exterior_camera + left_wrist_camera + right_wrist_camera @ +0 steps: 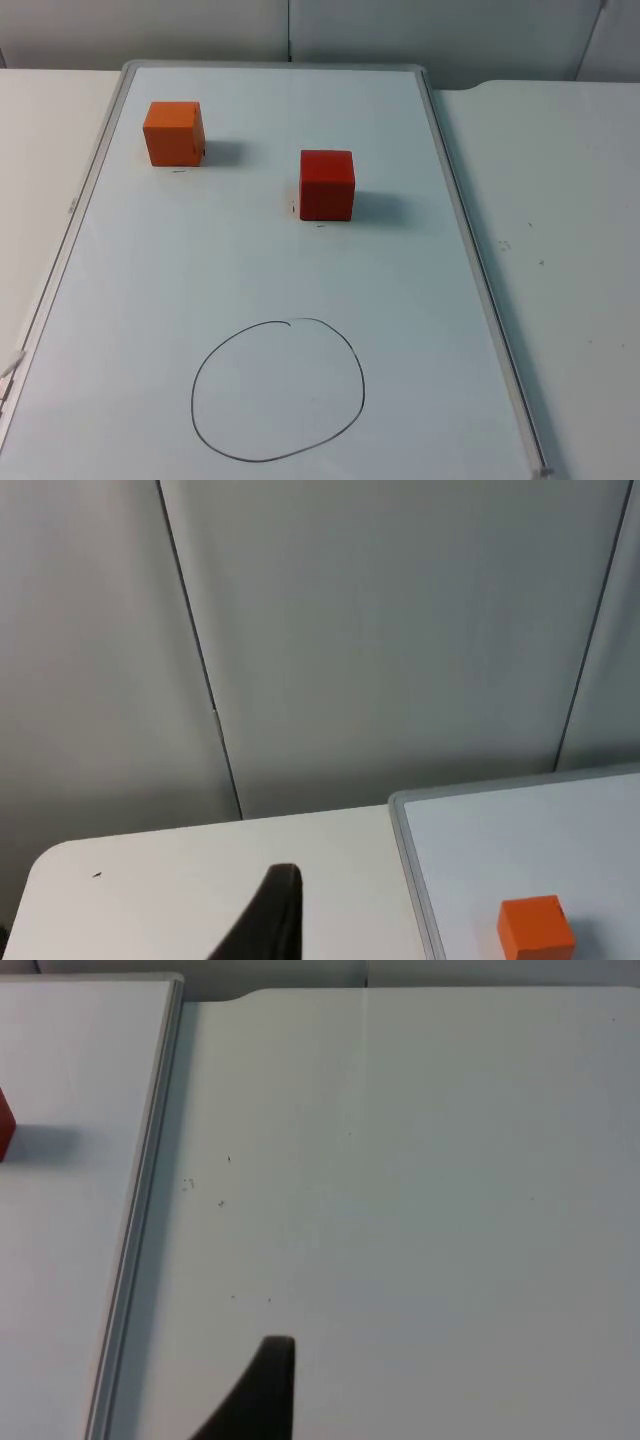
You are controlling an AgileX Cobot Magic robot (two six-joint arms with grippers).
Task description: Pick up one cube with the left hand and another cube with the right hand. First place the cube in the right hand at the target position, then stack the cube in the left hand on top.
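Note:
An orange cube (174, 132) sits at the far left of the whiteboard (250, 270). A red cube (327, 184) rests near the board's middle, farther right and closer to me. A hand-drawn black circle (192, 392) marks the board's near part, with nothing inside it. My left gripper (275, 920) hangs over the bare table, off the board's left rim and well apart from the orange cube (537, 929). My right gripper (265, 1390) hangs over the table off the board's right rim, far from the red cube (5, 1125). Neither gripper holds anything that I can see.
The whiteboard's raised grey rim (455, 200) runs along both long sides. White table top (560, 250) lies on either side of it. The grey partition wall (400, 630) closes the far end.

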